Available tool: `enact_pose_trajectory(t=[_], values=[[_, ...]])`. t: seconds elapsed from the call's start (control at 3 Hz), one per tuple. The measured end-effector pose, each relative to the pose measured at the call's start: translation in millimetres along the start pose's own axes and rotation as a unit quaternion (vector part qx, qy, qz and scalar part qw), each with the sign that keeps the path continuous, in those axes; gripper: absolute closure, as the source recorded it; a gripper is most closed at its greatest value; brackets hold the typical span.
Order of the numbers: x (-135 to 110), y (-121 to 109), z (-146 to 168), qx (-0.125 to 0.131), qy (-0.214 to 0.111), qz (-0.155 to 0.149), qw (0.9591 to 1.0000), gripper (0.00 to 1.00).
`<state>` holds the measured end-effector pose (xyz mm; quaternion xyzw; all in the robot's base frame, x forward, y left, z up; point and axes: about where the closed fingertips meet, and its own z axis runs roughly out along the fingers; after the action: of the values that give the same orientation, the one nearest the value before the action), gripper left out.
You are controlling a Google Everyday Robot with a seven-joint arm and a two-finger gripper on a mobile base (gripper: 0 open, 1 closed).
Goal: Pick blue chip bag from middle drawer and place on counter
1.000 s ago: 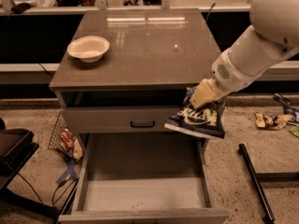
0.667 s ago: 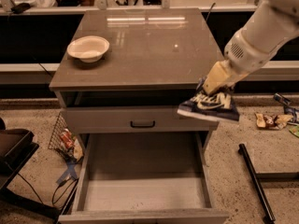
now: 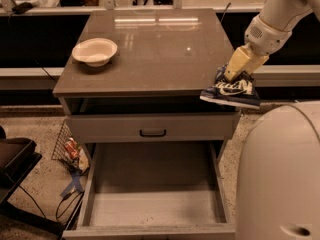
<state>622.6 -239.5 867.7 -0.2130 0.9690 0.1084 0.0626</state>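
- Moved over the last second: blue chip bag (image 3: 232,90), mostly level and away from the camera, with only a slight rise, and carried a little rightward.
- Noted gripper (image 3: 234,77) just off the worktop's right edge, fingers clamped on the bag's upper edge.
- Seen hanging below the fingers, tilted, with white lettering towards the camera. Appears to overlap the front right corner; cannot tell whether touching it.
- Well clear of the middle drawer (image 3: 155,204), left pulled out with a bare pale floor.
- Judged as the carry-to-place step, with the placing itself not yet done.
- Gain a little more height first, so that the bag's lower edge clears the rim.
- Then travel left over the slab, lower until the bag rests flat, and only then part the fingers.
- Set down well in from the edge; expect a light crinkly bag to slide on a glossy top.
- Keep away from the cream bowl (image 3: 95,51) at far left; plenty of bare slab between.
- Surface: glossy grey-brown, with ceiling lights mirrored near the back.
- Room: shut drawer front (image 3: 120,127) with small black handle (image 3: 152,133); wire basket (image 3: 62,144) holding red-and-yellow wrappers (image 3: 72,149) on a speckled floor; pale ledge (image 3: 210,1) behind; robot's white body (image 3: 280,174) filling lower right.
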Motion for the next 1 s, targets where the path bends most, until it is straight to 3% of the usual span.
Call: enact_pose_trajectory(t=[0.67,1.0], values=[[-7,3,-1,0.005,-0.009,0.006,0.9999,1.0],[-24,3,-16,0.018,-0.024,0.019,0.9994,1.0]])
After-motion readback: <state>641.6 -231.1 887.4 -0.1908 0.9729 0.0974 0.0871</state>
